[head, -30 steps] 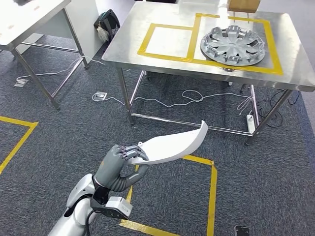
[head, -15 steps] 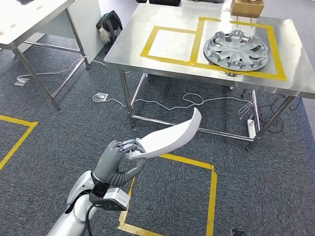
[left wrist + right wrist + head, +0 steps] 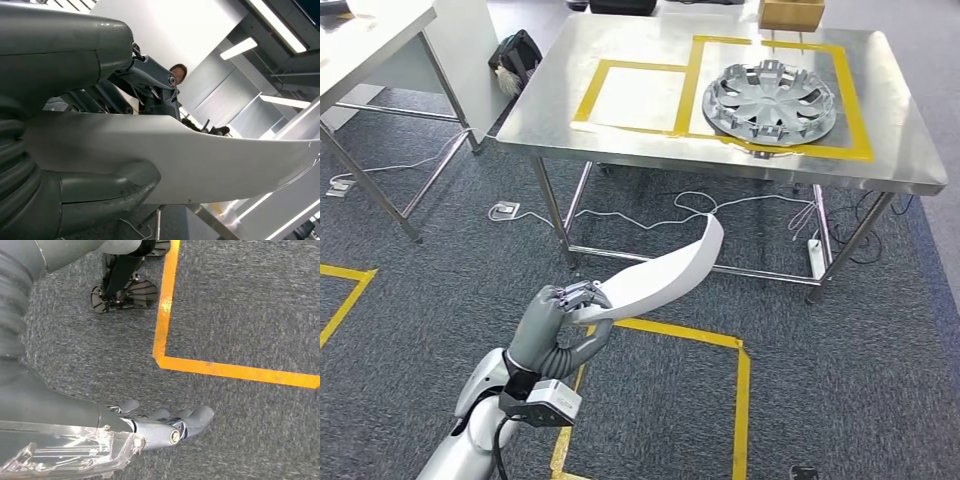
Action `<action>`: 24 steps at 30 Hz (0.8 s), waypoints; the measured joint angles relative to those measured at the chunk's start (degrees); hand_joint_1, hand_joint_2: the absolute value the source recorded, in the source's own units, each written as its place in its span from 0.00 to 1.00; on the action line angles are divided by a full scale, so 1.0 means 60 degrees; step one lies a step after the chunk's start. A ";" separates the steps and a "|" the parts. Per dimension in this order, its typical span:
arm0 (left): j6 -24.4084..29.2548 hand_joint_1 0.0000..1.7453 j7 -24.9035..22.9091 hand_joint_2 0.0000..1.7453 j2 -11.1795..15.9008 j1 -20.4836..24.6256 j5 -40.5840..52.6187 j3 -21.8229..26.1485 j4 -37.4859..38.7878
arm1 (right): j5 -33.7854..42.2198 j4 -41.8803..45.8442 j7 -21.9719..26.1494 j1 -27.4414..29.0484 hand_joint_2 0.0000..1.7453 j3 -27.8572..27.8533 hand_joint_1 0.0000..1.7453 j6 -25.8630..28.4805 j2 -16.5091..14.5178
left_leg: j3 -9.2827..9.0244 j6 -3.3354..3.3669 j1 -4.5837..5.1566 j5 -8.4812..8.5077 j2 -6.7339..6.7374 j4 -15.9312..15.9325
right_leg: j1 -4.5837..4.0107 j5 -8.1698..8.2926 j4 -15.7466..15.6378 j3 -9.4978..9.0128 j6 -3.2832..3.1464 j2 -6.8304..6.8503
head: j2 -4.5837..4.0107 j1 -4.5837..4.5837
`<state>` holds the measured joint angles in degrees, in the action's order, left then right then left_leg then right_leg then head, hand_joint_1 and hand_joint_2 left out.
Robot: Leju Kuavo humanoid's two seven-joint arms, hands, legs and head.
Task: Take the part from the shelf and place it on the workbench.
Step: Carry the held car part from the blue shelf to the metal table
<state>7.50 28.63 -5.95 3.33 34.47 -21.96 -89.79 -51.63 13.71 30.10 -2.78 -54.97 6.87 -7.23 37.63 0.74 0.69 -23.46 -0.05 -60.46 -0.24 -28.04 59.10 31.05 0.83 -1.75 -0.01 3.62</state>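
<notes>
Carrying the part (image 3: 663,275): left hand (image 3: 550,330) grips the long white curved panel at its near end, thumb below and fingers (image 3: 576,294) over the top edge; the far tip points toward 1 o'clock, out over the carpet.

Change since a second ago: whole head view has shifted, so the camera moved, not the objects. Bench (image 3: 916,165) now lies lower and more central in the frame, at 12 o'clock, its front edge nearer. Part's tip has tilted up somewhat; grip looks unchanged.

Reading: robot is closing on the bench. Part is well short of it, nothing placed yet.

On the bench: wheel cover (image 3: 770,102) fills the right taped square; left taped square (image 3: 637,95) is bare, the likely drop spot.

Right hand (image 3: 162,427) hangs over the floor, fingers loosely extended, holding nothing.
</notes>
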 joint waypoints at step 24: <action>0.0889 1.00 -0.0704 1.00 -0.0253 0.0164 0.0063 0.0573 0.0239 | -0.0277 -0.0069 -0.0369 0.0051 1.00 0.0000 0.00 0.0049 -0.0018 | 0.0165 -0.0358 -0.0110 -0.1415 -0.0001 -0.1842 | 0.0133 0.0401 -0.0101 0.0372 -0.0059 0.0203 | -0.0001 -0.0048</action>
<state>12.84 24.41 -7.46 4.31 34.85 -18.52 -88.36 -53.29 13.30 27.88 -2.47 -54.97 7.16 -7.34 38.62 -1.40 0.03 -31.96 -0.06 -71.51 0.56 -25.64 58.49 33.28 0.48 -0.53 -0.02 3.33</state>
